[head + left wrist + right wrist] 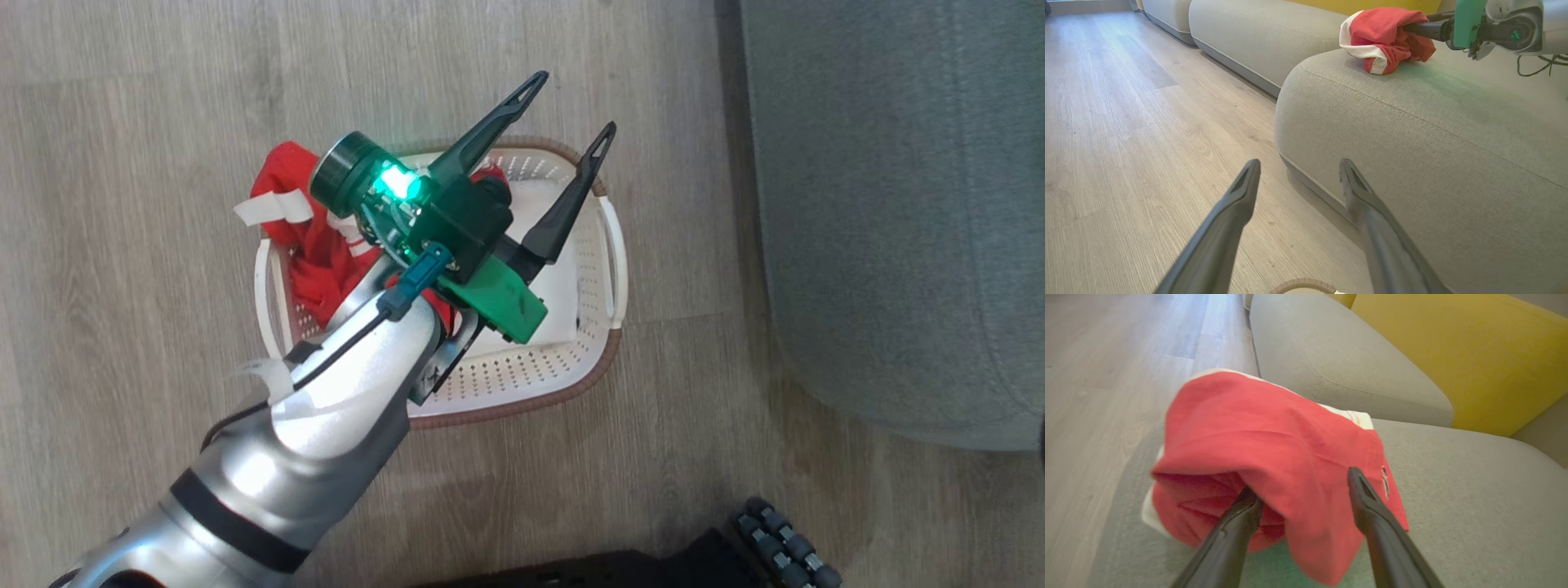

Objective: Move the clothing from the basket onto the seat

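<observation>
Right jaws wide apart over the seat [1474, 506], red garment [1274, 457] draped across and between them, so pull straight back low to shed it; left jaws wide, empty, above the basket [522, 376] with remaining clothing [314, 261] below them.

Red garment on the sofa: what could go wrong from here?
1. The red garment drapes over one of the open right fingers and sits near the rounded edge of the seat; pulling back might snag it and drag it off.
2. More clothing hangs over the rim of the basket and could spill onto the floor.
</observation>
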Available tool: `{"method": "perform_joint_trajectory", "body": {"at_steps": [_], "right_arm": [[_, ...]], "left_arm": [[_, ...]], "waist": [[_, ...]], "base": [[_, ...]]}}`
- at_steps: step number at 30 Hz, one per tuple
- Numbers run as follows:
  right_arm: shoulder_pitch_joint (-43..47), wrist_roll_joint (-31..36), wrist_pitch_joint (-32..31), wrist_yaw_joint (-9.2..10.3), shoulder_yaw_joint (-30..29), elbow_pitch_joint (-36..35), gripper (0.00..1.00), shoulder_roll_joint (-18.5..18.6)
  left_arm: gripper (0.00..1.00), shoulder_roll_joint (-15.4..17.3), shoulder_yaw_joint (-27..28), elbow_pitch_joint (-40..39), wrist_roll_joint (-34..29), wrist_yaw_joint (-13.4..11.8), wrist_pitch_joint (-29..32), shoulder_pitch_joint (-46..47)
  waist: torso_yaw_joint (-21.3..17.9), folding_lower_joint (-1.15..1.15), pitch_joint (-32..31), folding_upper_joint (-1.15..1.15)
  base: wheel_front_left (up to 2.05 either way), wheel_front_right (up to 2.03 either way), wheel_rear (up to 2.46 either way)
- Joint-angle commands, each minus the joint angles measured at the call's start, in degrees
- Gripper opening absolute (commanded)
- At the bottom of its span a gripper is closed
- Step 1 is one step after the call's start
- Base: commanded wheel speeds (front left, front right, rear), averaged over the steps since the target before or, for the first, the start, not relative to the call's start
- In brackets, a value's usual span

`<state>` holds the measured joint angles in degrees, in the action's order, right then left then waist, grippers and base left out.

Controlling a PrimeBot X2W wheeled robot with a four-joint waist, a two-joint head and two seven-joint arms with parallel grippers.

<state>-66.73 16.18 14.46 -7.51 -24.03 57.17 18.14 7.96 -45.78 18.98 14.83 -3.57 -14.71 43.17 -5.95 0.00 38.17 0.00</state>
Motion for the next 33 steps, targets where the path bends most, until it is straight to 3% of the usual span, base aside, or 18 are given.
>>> {"method": "perform_joint_trajectory", "body": {"at_steps": [1, 10, 20, 33], "right_arm": [[1.7, -1.1, 0.5, 0.02, 1.2, -2.4, 1.0, -0.2], [12.1, -9.2, 0.5, 0.02, 10.3, -9.3, 1.0, -1.1], [18.5, -15.0, 0.5, 0.02, 16.3, -14.7, 1.0, -1.1], [30.7, -17.7, 0.5, 0.02, 18.2, -21.3, 1.0, -9.6]], "left_arm": [[1.0, 0.8, 1.3, -1.4, 0.4, -0.3, -0.2, 0.3], [1.0, 1.2, 4.5, -1.4, 2.5, -1.2, -0.3, -2.3], [1.0, 0.8, 9.5, -2.6, 3.6, -1.1, -0.3, -7.9], [1.0, 0.1, 20.5, -3.4, 4.5, -2.8, -0.3, -21.8]], "waist": [[-0.4, 0.0, -0.8, 0.0], [-1.3, 0.0, -6.9, 0.0], [0.9, 0.0, -17.7, 0.0], [7.0, 0.0, -30.3, 0.0]], "base": [[0.0, 0.0, 0.0], [0.0, 0.0, 0.0], [0.0, 0.0, 0.0], [0.0, 0.0, 0.0]]}}
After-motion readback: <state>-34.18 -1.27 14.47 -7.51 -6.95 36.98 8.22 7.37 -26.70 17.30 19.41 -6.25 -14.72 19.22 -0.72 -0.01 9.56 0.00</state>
